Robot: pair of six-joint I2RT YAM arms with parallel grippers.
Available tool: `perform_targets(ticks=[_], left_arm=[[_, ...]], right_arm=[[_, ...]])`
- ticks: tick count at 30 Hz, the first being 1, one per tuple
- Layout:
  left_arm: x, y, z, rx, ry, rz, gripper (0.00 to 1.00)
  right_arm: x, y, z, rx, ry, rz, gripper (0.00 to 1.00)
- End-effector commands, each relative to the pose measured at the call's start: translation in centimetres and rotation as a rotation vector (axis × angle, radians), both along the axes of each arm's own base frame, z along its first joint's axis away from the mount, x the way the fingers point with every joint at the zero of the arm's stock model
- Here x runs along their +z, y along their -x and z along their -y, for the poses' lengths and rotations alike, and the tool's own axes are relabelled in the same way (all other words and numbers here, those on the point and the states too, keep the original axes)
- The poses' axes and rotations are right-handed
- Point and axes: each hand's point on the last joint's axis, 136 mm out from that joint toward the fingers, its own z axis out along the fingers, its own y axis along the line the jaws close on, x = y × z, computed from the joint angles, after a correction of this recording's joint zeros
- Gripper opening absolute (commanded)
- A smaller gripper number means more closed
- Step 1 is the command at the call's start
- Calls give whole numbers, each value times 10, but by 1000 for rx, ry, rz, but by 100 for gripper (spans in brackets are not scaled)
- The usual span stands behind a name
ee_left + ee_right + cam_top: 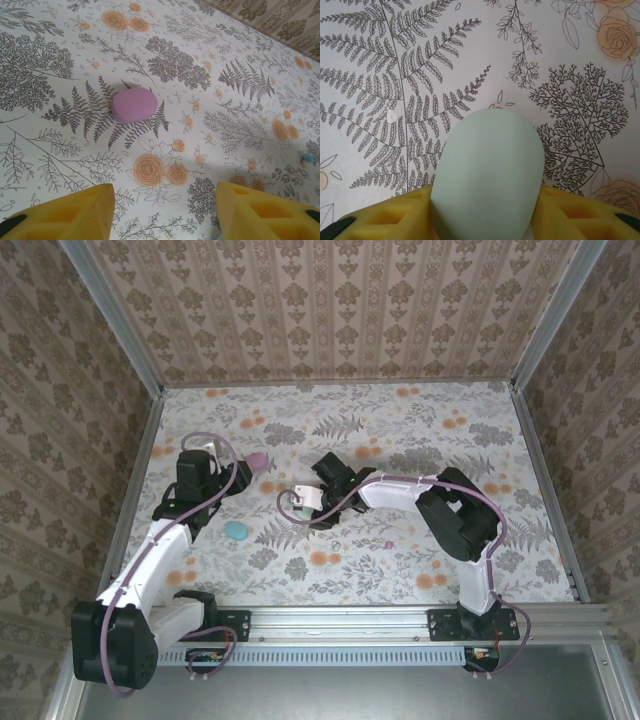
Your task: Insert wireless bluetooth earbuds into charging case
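The right gripper (485, 196) sits closest to my lens. Its yellow fingers (395, 215) flank a pale green charging case (490, 165), one on each side. They look to be against its shell, but I cannot tell whether they clamp it or merely bracket it. From overhead, that gripper is near the middle of the table (420, 430), right of a pink case (134, 105) and a teal case (236, 530).

The left gripper (165, 200) is spread wide with only floral tabletop between its fingers, and the pink case lies just beyond them.

I judge I am at the case-handling step. The green shell looks closed, I see no seam, and no earbud is seated. The next move, I think, needs the case resting steady with its lid reachable, one gripper bracing while the other lifts it.

The green case's long axis runs along my fingers' reach, its rounded end pointing away from the wrist. The pink case's long axis lies roughly left to right.
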Motion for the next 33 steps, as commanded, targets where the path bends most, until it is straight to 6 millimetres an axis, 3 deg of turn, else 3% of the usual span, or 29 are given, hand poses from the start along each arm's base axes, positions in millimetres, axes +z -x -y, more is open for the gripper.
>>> perform_targets(ticks=[1,8,15,23,33], left_arm=[[-1,0,-2,-9,-14,3,56],[-1,-2,-1,-10,-10,2,56],[1,-4,0,-19,-6,4,56],[-3,-3,0,-16,-3,-6,56],[-4,-3,-1,-15,-6,-9,57]], right_arm=[[-6,-1,3,-12,-2,-2,54],[-8,-2,7,-79,-5,-26,62],[-12,0,2,-104,-33,-71,59],[-9,20,1,-9,-47,-109,59],[-10,12,4,-50,-48,-70,55]])
